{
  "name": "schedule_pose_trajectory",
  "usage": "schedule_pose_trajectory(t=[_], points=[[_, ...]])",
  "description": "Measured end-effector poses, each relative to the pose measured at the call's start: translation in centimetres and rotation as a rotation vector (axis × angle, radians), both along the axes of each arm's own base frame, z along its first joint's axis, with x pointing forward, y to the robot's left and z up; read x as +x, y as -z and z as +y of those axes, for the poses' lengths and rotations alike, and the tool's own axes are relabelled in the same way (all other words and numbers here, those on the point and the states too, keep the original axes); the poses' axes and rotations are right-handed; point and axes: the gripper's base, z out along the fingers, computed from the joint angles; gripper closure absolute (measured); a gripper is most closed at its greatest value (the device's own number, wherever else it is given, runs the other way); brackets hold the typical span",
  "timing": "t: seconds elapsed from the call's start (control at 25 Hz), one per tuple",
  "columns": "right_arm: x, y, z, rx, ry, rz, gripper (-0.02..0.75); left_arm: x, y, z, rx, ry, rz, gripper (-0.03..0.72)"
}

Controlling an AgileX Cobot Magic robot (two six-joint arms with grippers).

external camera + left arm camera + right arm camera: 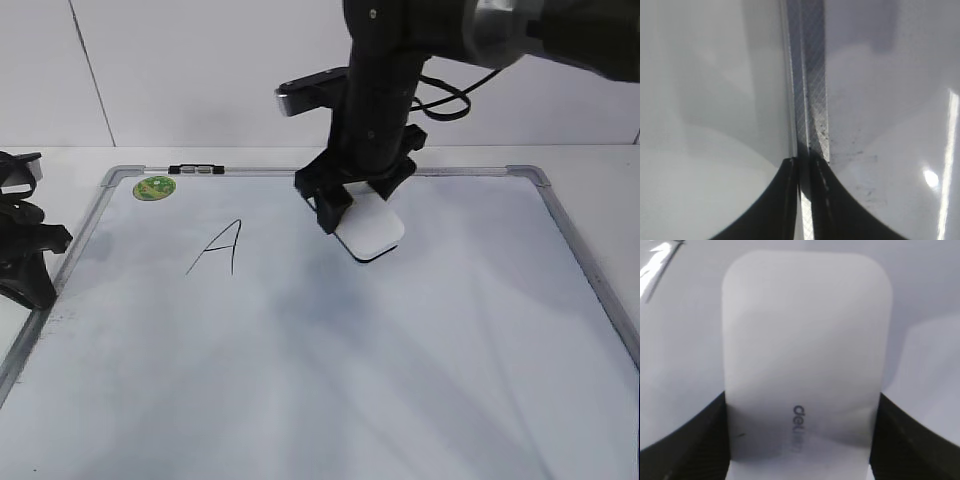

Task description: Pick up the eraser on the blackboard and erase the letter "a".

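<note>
The blackboard (300, 350) is a large white board with a grey frame and a round green sticker (155, 187). My right gripper (352, 205) is shut on the eraser (371, 231), a white oblong block with a dark underside, resting on or just above the board near its upper middle. In the right wrist view the eraser (805, 355) fills the frame between the two black fingers (800, 440), with small grey print on top. A tall capital "A" (219, 248) is drawn to the left. The lowercase "a" is not visible. My left gripper (802, 165) is shut and empty over the board's left frame (810, 90).
A small black-and-silver clip (196, 169) sits on the top frame near the sticker. The left arm (25, 240) rests at the board's left edge. A white wall stands behind the table.
</note>
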Motion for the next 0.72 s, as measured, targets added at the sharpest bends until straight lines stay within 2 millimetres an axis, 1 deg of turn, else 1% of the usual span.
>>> schedule_pose_trajectory(t=[0.12, 0.36, 0.64, 0.72], points=[[1.6, 0.0, -2.8, -0.005, 0.072, -0.003, 0.171, 0.0, 0.0, 0.0, 0.000, 0.000, 0.000, 0.643], [3.9, 0.0, -8.4, -0.011, 0.201, -0.005, 0.171, 0.0, 0.0, 0.0, 0.000, 0.000, 0.000, 0.643], [5.7, 0.0, -14.5, -0.027, 0.334, -0.011, 0.171, 0.0, 0.0, 0.0, 0.000, 0.000, 0.000, 0.643], [5.9, 0.1, -15.8, -0.028, 0.364, -0.006, 0.171, 0.0, 0.0, 0.0, 0.000, 0.000, 0.000, 0.643]])
